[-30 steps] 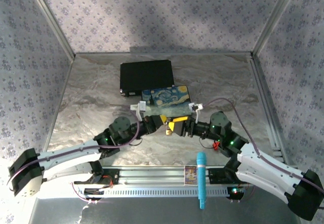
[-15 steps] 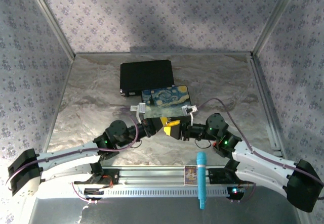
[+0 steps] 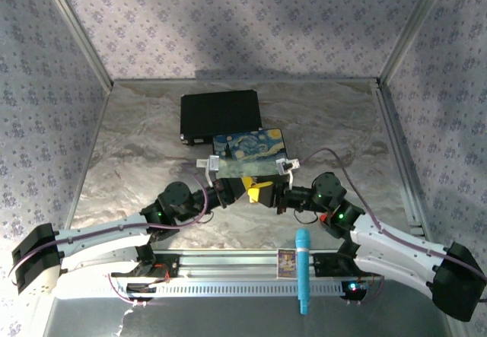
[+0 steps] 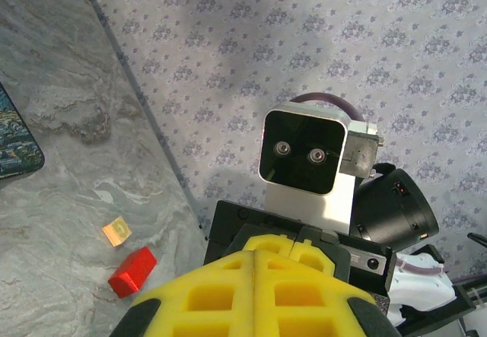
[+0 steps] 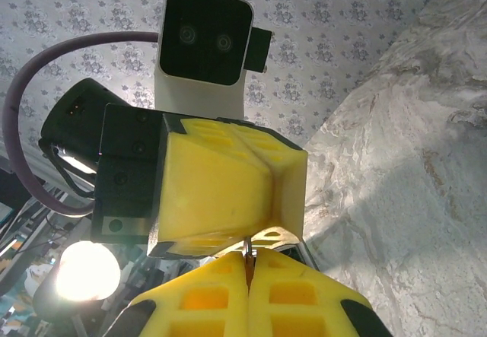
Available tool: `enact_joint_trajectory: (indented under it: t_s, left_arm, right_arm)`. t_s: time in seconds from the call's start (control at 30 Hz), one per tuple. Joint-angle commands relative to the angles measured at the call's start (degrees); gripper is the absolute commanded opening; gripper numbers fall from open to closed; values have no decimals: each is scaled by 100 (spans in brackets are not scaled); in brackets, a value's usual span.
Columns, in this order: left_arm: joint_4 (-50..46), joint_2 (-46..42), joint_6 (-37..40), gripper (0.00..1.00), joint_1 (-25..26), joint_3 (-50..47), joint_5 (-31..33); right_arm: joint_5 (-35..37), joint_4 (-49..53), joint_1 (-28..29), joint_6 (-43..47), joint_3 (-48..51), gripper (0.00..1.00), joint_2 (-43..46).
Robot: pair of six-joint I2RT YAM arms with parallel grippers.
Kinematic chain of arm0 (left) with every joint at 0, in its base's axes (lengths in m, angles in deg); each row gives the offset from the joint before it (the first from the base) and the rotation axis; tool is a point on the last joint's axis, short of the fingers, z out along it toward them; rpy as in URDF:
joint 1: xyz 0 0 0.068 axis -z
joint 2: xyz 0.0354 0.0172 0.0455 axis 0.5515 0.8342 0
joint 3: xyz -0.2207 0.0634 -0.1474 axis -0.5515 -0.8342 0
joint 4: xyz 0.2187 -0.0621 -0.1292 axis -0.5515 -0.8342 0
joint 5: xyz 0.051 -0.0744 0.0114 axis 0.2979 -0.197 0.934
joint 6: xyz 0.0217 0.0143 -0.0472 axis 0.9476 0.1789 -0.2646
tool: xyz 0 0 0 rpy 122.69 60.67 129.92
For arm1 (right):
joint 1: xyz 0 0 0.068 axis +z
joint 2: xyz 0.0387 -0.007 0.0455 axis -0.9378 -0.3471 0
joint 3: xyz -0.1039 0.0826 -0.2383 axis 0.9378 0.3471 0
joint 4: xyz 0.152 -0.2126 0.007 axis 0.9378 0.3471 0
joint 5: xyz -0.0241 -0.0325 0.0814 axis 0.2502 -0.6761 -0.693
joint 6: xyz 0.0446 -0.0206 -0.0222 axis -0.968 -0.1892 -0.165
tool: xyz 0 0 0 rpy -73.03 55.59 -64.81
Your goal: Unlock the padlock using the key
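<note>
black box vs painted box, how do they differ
The black box is plain and dark; the painted box carries a swirling blue and yellow picture. The black box looks larger than the painted box. The black box lies farther back on the table, the painted box nearer the front. Both are flat rectangles.

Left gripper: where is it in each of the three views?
Top external: left gripper at centre, just below the painted box.
Left wrist: left gripper bottom centre, yellow fingers together.
Right wrist: left gripper mid-frame, under its camera.
Shared landmark: right gripper, facing it tip to tip.
</note>
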Motion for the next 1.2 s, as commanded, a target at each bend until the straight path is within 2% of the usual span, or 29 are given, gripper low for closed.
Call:
enact_joint_trajectory:
  t_s: [0.0, 0.07, 0.1, 0.13, 0.2, 0.23, 0.27, 0.4, 0.53, 0.63, 0.7, 0.83, 0.9, 1.03, 1.17]
  left_arm:
    - [88, -76, 24, 0, 17, -28, 221]
    - [-100, -159, 77, 2, 17, -24, 325]
    - [-229, -216, 116, 14, 19, -8, 403]
    - [-425, -279, 155, 31, 17, 17, 490]
    - [-773, -420, 276, 78, 21, 68, 735]
    - [-894, -484, 306, 95, 17, 69, 865]
    - [-1102, -546, 344, 100, 18, 104, 1022]
    - [-3183, -453, 521, 100, 17, 787, 1719]
    - [-4169, 271, 405, 83, 25, 1072, 1962]
    - [-4763, 1016, 502, 80, 236, 1395, 2405]
    - [-4698, 1501, 807, 78, 391, 1547, 2612]
    - [-3688, 2263, 1223, 76, 390, 1560, 2119]
    - [-3512, 2746, 1358, 77, 381, 1731, 2085]
    - [-2956, 3411, 1311, 77, 69, 1864, 1610]
    - [-2276, 3842, 1226, 72, -220, 1748, 1287]
  right_arm:
    - [149, -118, -83, -14, 162, 0, 199]
    - [145, 64, -147, 11, 166, 0, 321]
    - [169, 194, -176, 36, 158, 0, 402]
    - [167, 354, -204, 74, 135, 0, 453]
    - [176, 877, -265, 243, 44, 0, 529]
    - [174, 1070, -292, 313, 4, 0, 541]
    - [220, 1350, -322, 390, -41, 0, 549]
    - [350, 2372, -563, 616, -172, 0, 520]
    - [857, 3816, -854, 940, -416, 0, 369]
    - [1193, 4460, -985, 1059, -444, 0, 320]
    - [1439, 4818, -1077, 1015, -431, 0, 338]
    - [1283, 4914, -1353, 1032, -326, 0, 260]
    - [1234, 4827, -1377, 1002, -257, 0, 252]
    - [1238, 4815, -1390, 1000, -185, 0, 260]
    - [1171, 4735, -1399, 940, -44, 0, 286]
